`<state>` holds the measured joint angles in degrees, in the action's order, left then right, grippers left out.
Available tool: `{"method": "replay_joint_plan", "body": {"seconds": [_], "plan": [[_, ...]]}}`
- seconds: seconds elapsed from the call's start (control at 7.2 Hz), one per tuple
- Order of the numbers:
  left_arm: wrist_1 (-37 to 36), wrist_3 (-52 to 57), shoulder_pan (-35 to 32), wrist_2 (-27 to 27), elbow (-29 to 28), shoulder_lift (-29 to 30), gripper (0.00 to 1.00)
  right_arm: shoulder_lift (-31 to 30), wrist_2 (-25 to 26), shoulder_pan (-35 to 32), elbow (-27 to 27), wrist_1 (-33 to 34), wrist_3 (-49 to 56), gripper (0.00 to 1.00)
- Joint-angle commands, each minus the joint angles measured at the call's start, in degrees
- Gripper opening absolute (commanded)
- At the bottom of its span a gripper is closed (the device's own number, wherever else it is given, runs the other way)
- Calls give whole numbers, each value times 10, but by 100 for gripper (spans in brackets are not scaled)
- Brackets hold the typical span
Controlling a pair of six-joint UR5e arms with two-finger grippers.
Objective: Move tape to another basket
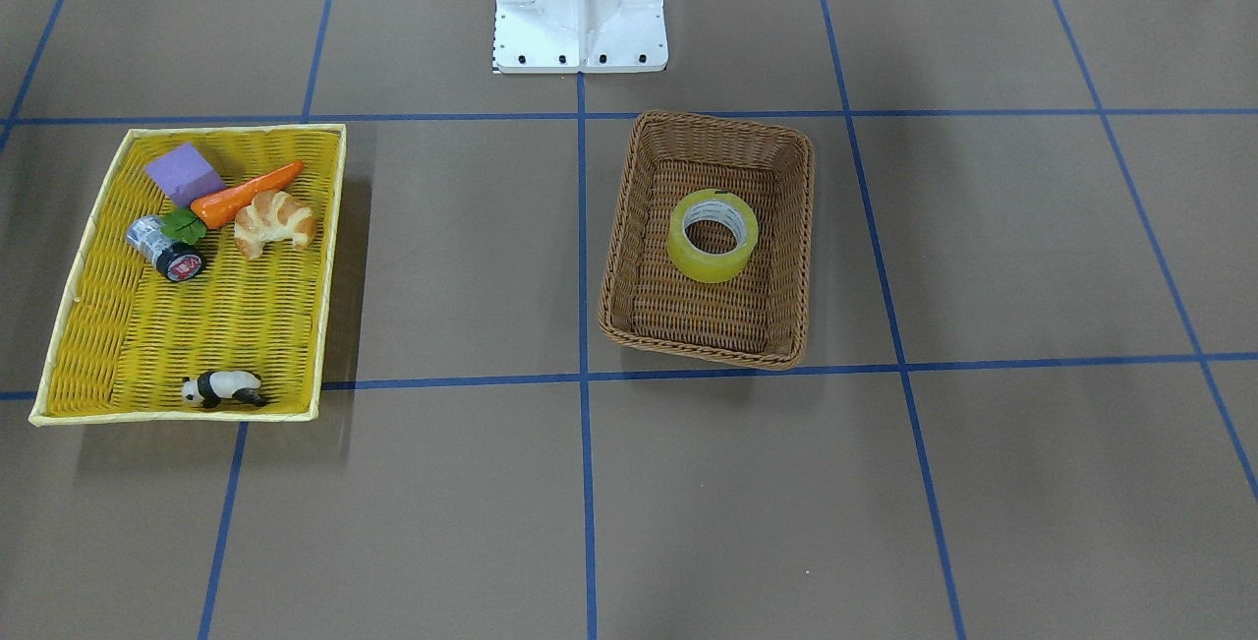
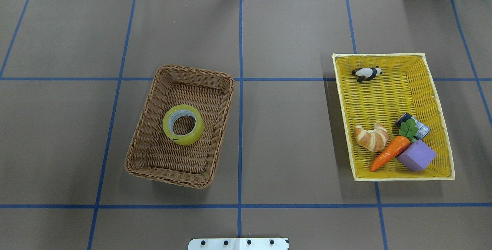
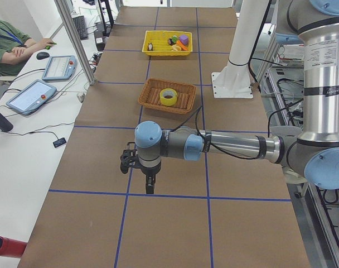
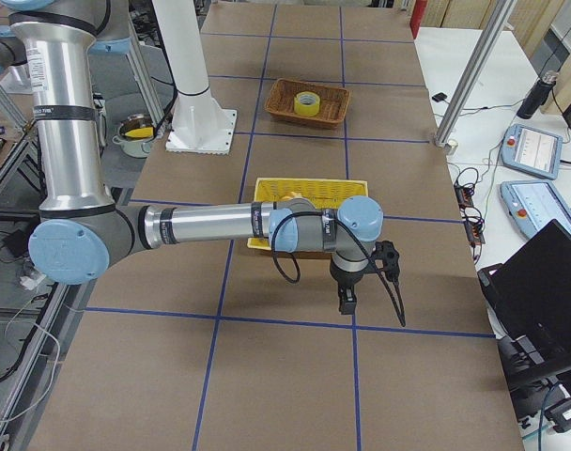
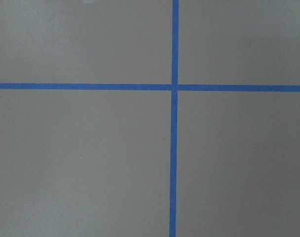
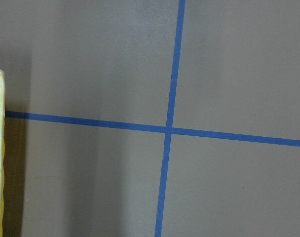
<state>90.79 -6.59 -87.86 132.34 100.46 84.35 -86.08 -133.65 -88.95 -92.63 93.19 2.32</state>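
I get the overhead view from behind the robot base (image 2: 238, 244), looking forward and down. The front camera faces it steeply from across the table (image 1: 983, 483) — both share the basket (image 1: 725, 134) and yellow tray (image 1: 226, 325), mirrored. The end cameras look along the table from farther back, the left arm (image 3: 231, 146) nearest in one, the right arm (image 4: 210, 225) in the other. Both wrist cameras point straight down, close on the blue lines (image 5: 173, 148) — the right one catches the tray's edge.

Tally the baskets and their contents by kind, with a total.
baskets: 2, brown basket and yellow tray
toy foods: 2, carrot and croissant
tape: 1
purple block: 1
silver cylinder: 1
panda: 1
total: 8
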Motion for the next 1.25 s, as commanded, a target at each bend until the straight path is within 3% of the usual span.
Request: {"method": "replay_joint_plan", "body": {"seconds": [0.0, 1.11], "plan": [[-2, 1, 0, 0, -1, 1, 98, 0, -14, 0, 1, 0, 1, 100], [-2, 1, 1, -1, -12, 9, 98, 0, -15, 0, -1, 0, 1, 100]]}}
